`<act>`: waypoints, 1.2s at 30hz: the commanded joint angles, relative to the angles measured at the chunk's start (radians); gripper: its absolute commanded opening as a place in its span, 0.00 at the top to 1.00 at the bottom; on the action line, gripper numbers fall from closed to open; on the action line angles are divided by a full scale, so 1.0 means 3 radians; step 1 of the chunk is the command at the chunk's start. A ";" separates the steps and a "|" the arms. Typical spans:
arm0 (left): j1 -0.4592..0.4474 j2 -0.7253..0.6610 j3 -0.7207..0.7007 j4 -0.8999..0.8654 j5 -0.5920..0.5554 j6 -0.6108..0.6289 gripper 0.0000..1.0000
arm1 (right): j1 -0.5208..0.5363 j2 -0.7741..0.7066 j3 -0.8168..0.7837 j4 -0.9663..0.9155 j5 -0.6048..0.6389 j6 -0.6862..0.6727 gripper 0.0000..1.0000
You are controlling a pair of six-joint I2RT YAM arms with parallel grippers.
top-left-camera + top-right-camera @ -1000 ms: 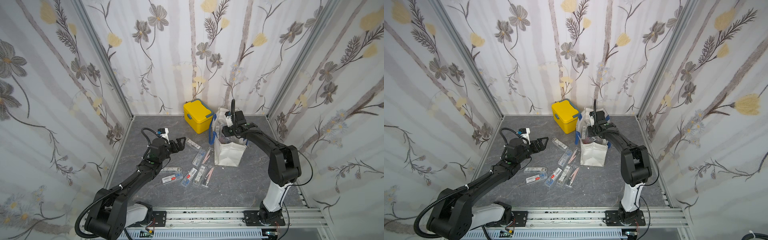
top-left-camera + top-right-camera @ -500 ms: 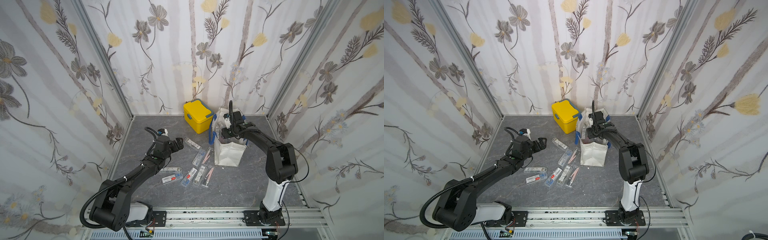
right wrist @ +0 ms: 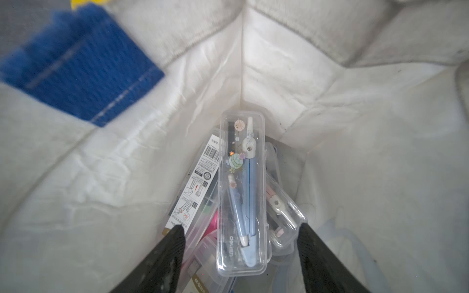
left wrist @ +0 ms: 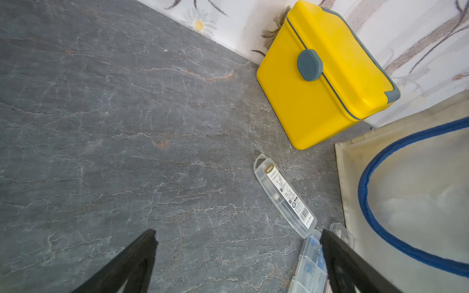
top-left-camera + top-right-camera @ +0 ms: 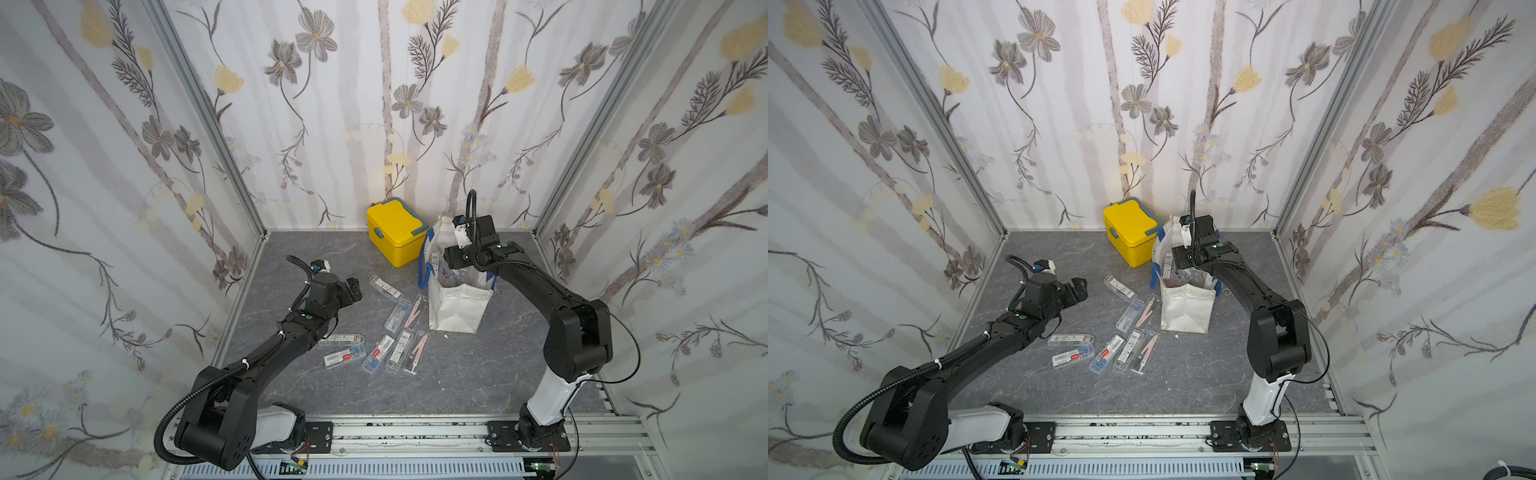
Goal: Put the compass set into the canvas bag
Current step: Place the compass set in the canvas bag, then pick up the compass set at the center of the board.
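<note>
**canvas bag** (image 5: 455,307): off-white fabric with blue strap handles. it stands upright and open-mouthed near the far edge of the table (image 5: 478,374), right of its middle. it is just beside the yellow box (image 5: 397,232), which sits lid shut at the far edge. both top views show the pair.

**compass set** (image 3: 242,197): a clear case holding a pale blue compass. it lies inside the canvas bag on top of other clear cases. a labelled case (image 3: 200,182) shows along one side of it and a second clear case (image 3: 280,208) along the other. it is seen in the right wrist view only.

**right gripper** (image 3: 241,230): down in the mouth of the bag, directly over the compass set. its jaws are spread wider than the case, neither fingertip touches it, and nothing is held.

**left gripper** (image 5: 353,291): low over the table, left of middle. its jaws are at full spread and empty. in the left wrist view grey table lies between its fingers (image 4: 142,253), with clear cases by the right fingertip.

**loose cases** (image 5: 399,351): several clear cases lying flat about the middle of the table, between the left gripper and the bag. one, the far case (image 5: 385,287), lies nearest the yellow box. in the left wrist view it runs toward the bag's foot, with another case partly behind a fingertip.
</note>
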 commanded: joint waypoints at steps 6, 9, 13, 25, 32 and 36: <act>-0.0003 -0.0275 0.0011 -0.0759 -0.0268 -0.0614 0.00 | -0.0003 -0.0749 -0.0636 0.0873 0.0184 0.0066 0.01; -0.0005 -0.0292 0.0076 -0.1114 -0.0300 -0.0661 0.00 | -0.0005 -0.1035 -0.0925 0.1239 0.0194 0.0143 0.00; -0.0010 -0.0282 0.0143 -0.1518 -0.0262 -0.0675 0.00 | -0.0011 -0.1352 -0.1270 0.1649 0.0080 0.0217 0.00; -0.0093 -0.0468 -0.0122 -0.1908 0.0228 -0.1010 0.00 | 0.0025 -0.1661 -0.1690 0.2087 -0.0811 0.0319 0.00; -0.0150 -0.0402 -0.0333 -0.1676 0.0334 -0.1131 0.00 | 0.0071 -0.1657 -0.1720 0.2149 -0.0823 0.0304 0.00; -0.0151 -0.0313 -0.0379 -0.1414 0.0336 -0.1170 0.00 | 0.0089 -0.1639 -0.1731 0.2163 -0.0840 0.0305 0.01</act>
